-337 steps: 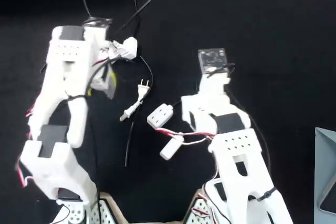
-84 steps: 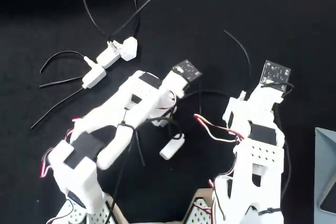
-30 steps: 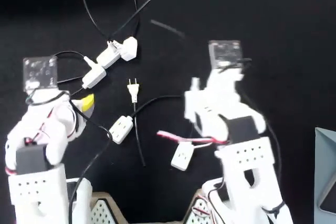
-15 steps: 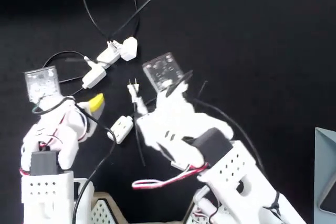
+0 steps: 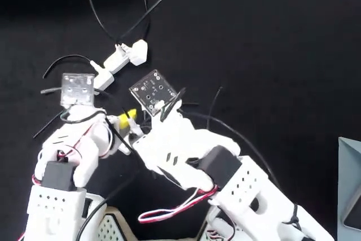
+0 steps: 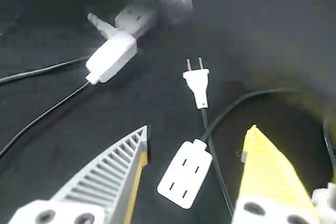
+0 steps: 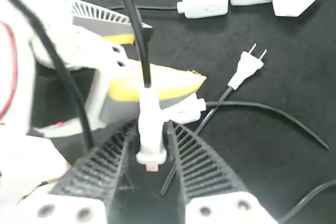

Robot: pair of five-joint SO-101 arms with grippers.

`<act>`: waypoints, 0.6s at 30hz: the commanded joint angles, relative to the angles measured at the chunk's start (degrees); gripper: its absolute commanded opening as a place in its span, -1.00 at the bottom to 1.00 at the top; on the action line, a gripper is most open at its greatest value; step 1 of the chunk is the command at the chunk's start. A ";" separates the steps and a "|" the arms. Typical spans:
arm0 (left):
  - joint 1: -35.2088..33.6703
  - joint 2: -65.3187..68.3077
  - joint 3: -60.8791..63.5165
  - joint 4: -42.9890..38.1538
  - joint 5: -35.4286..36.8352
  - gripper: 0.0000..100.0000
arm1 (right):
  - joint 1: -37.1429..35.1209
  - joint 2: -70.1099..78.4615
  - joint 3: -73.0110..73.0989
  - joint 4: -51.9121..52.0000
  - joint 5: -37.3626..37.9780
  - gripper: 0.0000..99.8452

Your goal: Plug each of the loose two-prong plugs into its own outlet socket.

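My left gripper [image 6: 199, 129] is open, its grey and yellow fingers on either side of a white outlet socket [image 6: 185, 179] lying on the black table. Just beyond the socket lies a loose two-prong plug [image 6: 197, 82] on a black cable. My right gripper [image 7: 151, 129] is shut on a slim white plug [image 7: 149, 124] whose black cable runs up out of the jaws. It hangs right beside the left gripper's yellow finger [image 7: 157, 87]. In the high view both arms meet left of centre, by that yellow finger [image 5: 127, 118].
A joined row of white plugs and sockets [image 5: 121, 57] lies at the back left, with black cables [image 5: 113, 15] fanning out around it. Red and white wires [image 5: 169, 210] loop under the right arm. A grey box [image 5: 350, 184] stands at the right edge.
The right arm has swung left across the middle with its plug, ending against the left gripper. The left arm has advanced over the outlet socket.
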State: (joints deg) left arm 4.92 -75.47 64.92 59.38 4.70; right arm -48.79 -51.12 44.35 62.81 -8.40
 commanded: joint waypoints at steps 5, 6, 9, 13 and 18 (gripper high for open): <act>1.19 -0.70 -4.18 1.93 -0.70 -0.42 | -0.53 -0.84 2.07 -1.49 0.53 -0.98; 1.19 -0.70 -4.97 2.46 -0.70 -0.42 | -0.53 -0.84 2.51 -1.49 0.53 -0.98; 1.36 -0.70 -6.46 2.81 -0.70 -0.42 | -0.53 -0.84 3.21 -1.49 0.53 -0.98; 1.71 -0.70 -6.64 2.81 -0.70 -0.42 | -0.26 -0.84 4.26 -1.49 0.53 -0.98; 3.38 -0.70 -6.73 4.92 -0.70 -0.42 | -0.18 -0.84 5.23 -1.85 0.53 -0.98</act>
State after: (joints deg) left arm 5.98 -75.47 61.32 63.08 4.70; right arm -48.79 -51.12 49.98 62.02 -8.40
